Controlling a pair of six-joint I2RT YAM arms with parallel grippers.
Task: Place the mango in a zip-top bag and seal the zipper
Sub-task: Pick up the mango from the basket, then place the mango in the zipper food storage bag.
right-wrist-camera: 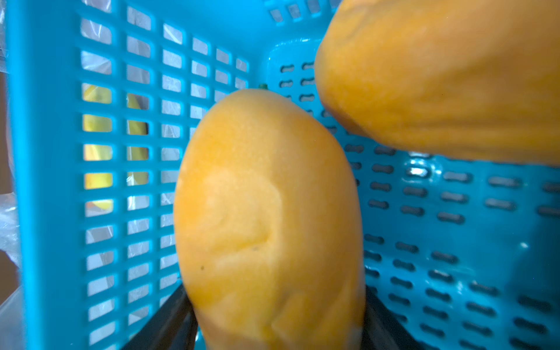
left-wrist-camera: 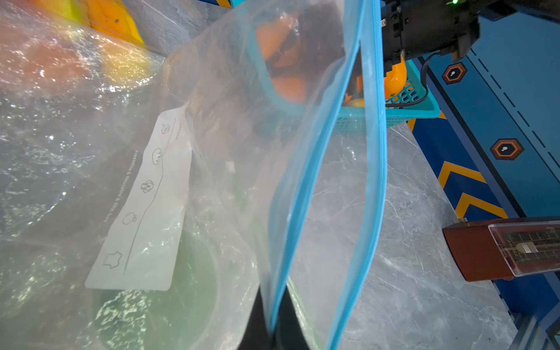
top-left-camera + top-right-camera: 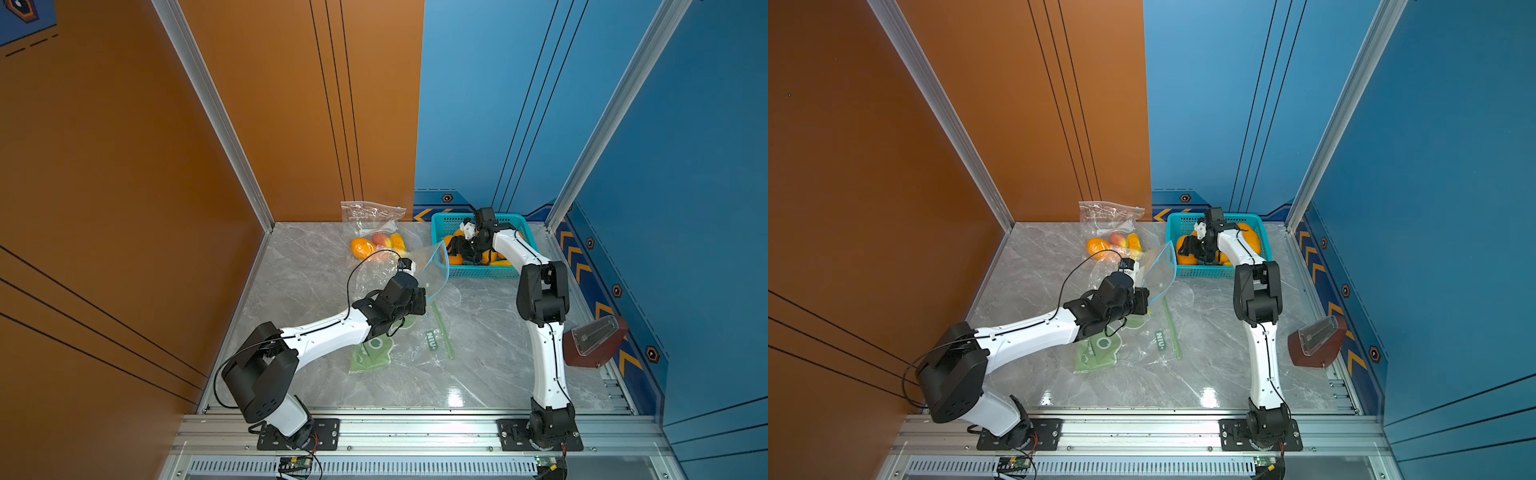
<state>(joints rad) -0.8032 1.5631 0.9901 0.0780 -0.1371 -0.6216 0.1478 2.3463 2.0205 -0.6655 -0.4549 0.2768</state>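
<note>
My left gripper is shut on the blue zipper rim of a clear zip-top bag. It holds the bag up with its mouth gaping toward the basket, and the black fingers pinch one lip of the mouth. My right gripper reaches down into the teal basket. In the right wrist view its black fingers press on both sides of an orange-yellow mango. A second mango lies close beside it in the basket.
A sealed clear bag of fruit leans at the back wall. A flat bag with green print lies under my left arm, its green zipper strip beside it. A brown metronome stands at the right edge.
</note>
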